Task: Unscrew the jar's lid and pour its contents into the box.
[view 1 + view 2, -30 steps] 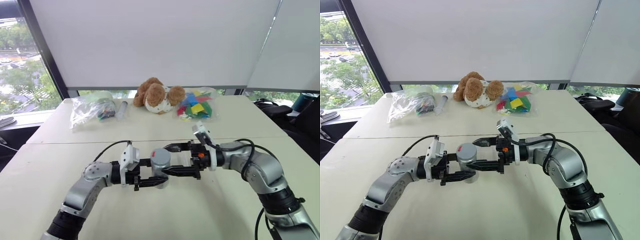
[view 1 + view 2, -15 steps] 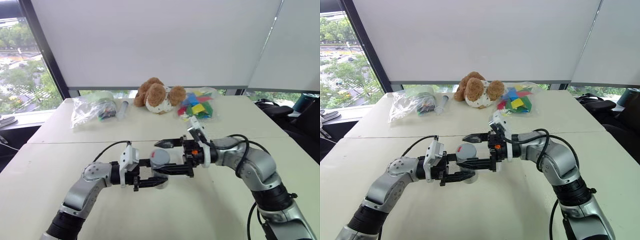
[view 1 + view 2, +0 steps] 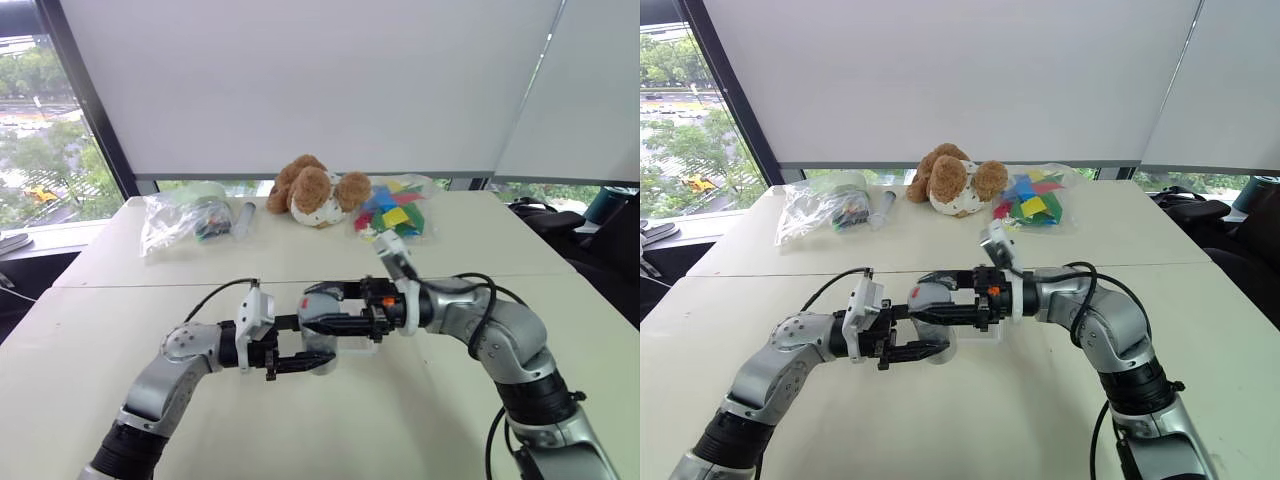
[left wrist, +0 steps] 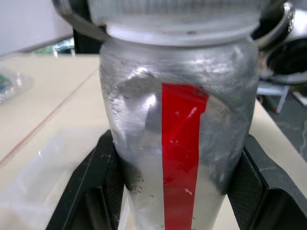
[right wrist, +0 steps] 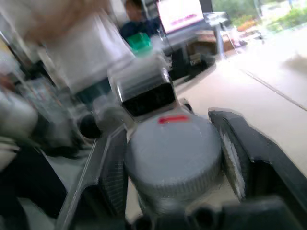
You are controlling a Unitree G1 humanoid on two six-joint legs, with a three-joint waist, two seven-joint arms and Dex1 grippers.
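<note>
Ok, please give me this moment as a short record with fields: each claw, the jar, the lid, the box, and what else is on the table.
left claw: shut on the jar's body
right claw: shut on the lid
jar: upright, held above the table, red stripe on its side
lid: on the jar
box: on the table beyond the jar and to its right
far edge: teddy bear, two bags
</note>
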